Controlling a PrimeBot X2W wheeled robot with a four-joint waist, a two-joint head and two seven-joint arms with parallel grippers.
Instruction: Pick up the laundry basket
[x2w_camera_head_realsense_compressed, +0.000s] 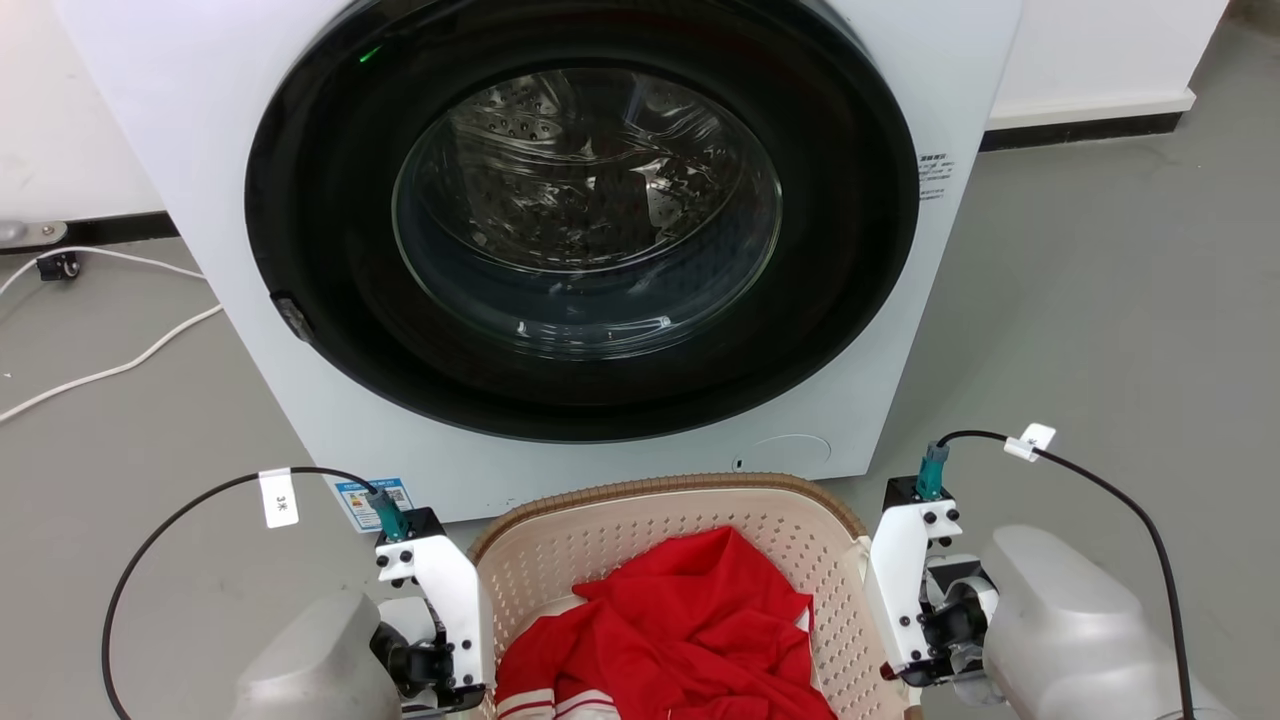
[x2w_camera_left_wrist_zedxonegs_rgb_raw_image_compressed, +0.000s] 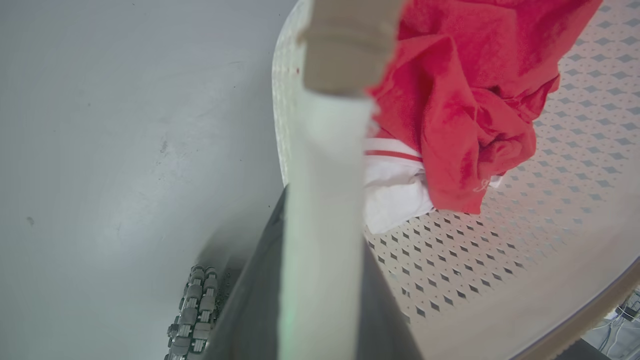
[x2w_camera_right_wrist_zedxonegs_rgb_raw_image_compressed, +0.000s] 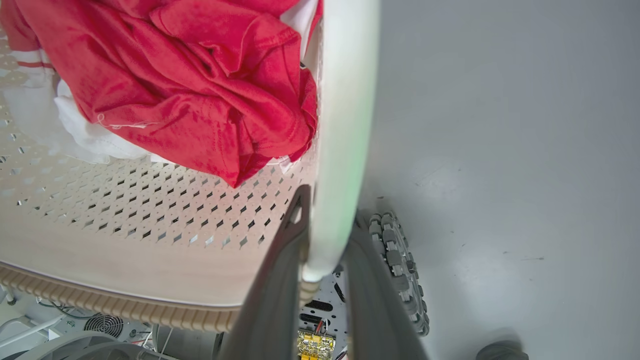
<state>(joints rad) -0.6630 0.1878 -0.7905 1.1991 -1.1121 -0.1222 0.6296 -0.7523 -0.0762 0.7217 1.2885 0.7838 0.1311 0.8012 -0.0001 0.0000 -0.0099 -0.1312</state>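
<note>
The basket (x2w_camera_head_realsense_compressed: 660, 488) sits between my 2 grippers, just in front of the washer (x2w_camera_head_realsense_compressed: 580, 230), its brown rim close to the washer's lower panel. My left gripper (x2w_camera_left_wrist_zedxonegs_rgb_raw_image_compressed: 322, 225) is closed on the white handle (x2w_camera_left_wrist_zedxonegs_rgb_raw_image_compressed: 325, 150) at that side, with a dark finger (x2w_camera_left_wrist_zedxonegs_rgb_raw_image_compressed: 250, 310) pressed against each face of the loop. My right gripper (x2w_camera_right_wrist_zedxonegs_rgb_raw_image_compressed: 327, 215) is clamped the same way on the other handle (x2w_camera_right_wrist_zedxonegs_rgb_raw_image_compressed: 345, 100), its fingers (x2w_camera_right_wrist_zedxonegs_rgb_raw_image_compressed: 270, 310) hugging the band from both sides. A crumpled red garment (x2w_camera_head_realsense_compressed: 690, 620) with white trim lies inside on the perforated bottom. Whether the basket is off the grey floor (x2w_camera_head_realsense_compressed: 1100, 300) I cannot tell
</note>
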